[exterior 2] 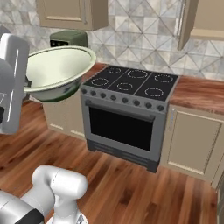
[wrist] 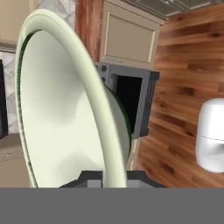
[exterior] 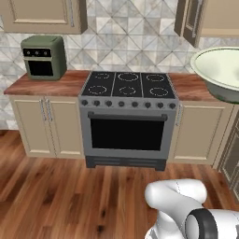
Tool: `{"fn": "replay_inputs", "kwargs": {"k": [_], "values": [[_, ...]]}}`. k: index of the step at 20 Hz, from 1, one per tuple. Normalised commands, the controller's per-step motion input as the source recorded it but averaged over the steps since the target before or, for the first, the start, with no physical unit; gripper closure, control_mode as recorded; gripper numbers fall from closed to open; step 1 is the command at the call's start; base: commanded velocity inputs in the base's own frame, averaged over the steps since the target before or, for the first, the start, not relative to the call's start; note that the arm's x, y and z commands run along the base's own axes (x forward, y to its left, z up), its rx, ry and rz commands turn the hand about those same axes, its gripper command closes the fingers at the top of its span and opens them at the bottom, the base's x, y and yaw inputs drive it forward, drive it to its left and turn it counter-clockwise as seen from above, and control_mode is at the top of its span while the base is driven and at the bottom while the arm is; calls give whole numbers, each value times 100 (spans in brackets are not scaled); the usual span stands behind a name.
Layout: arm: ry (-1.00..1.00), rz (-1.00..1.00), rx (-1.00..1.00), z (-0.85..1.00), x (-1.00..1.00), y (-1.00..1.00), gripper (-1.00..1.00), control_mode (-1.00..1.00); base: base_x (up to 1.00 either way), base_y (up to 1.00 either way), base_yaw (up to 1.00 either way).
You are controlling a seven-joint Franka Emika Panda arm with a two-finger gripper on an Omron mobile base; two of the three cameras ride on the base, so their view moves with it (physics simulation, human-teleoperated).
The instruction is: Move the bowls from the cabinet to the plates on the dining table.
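Pale green-white bowl (wrist: 65, 113) clamped by its rim in the hand (wrist: 114, 178), fingers (wrist: 89, 177) either side of the rim at the bottom of the hand view, jaws nearly closed on the thin wall. Carried in the air: at the right edge of the left base view (exterior: 219, 72), partly cut off by the frame; at the left of the right base view (exterior 2: 57, 72), tilted, next to the white arm link at the far left edge. Hanging above bench height, clear of the stove (exterior: 127, 116) in both base views. Stove in the middle of the left base view, black top with rings, knobs along the front edge, dark oven door below. Reddish-brown bench (exterior: 51, 84) either side of the stove, beige doors beneath. Green toaster oven (exterior: 43, 57) on the bench at upper left, its lower half hidden behind the bowl in the right base view (exterior 2: 68, 38). Wall cabinet (exterior: 200, 18) at upper right of the left base view, one door standing ajar with its edge jutting out just above the bowl. Another closed wall unit at upper left. Wide wood floor (exterior: 70, 196) open in front of the stove, across the lower half of both base views.
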Motion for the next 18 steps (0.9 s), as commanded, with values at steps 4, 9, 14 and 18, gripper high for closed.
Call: {"fn": "replay_inputs", "kwargs": {"k": [4, 9, 14, 18], "values": [[0, 0, 0, 0, 0, 0, 100, 100, -62, 34, 0], [0, 0, 0, 0, 0, 0, 100, 100, -62, 28, 0], [0, 0, 0, 0, 0, 0, 100, 100, -62, 25, 0], [0, 0, 0, 0, 0, 0, 100, 100, -62, 24, 0]]}}
